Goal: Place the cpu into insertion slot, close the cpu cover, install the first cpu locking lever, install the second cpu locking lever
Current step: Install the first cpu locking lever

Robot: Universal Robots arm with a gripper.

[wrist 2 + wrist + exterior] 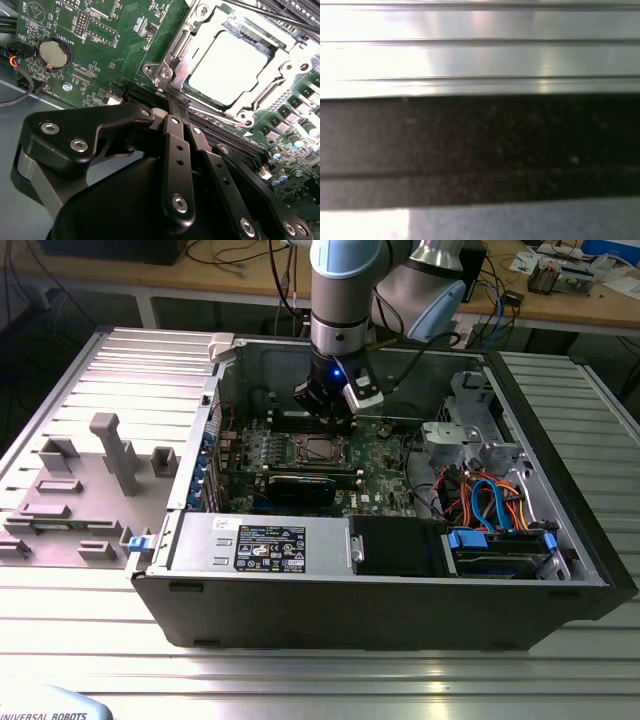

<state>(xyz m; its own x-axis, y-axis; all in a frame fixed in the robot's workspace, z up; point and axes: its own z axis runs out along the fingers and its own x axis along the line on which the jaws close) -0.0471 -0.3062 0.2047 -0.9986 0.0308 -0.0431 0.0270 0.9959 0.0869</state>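
Open computer case [180, 570] on the ribbed metal counter [60, 600], end effector [177, 107] with fingers pressed together, empty, tips just beside the socket, cpu [227, 67] seated in the insertion slot [318, 449], cpu cover [185, 35] closed around it, green motherboard [125, 45]

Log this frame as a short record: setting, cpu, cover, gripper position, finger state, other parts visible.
setting: open computer case lying on a ribbed metal table
cpu: silver-topped cpu seated in the insertion slot on the green motherboard
cover: cpu cover lies down around the chip
gripper: gripper at the corner of the socket frame, fingertips by a thin metal lever
fingers: close together, shut
other: coin battery; blue cables
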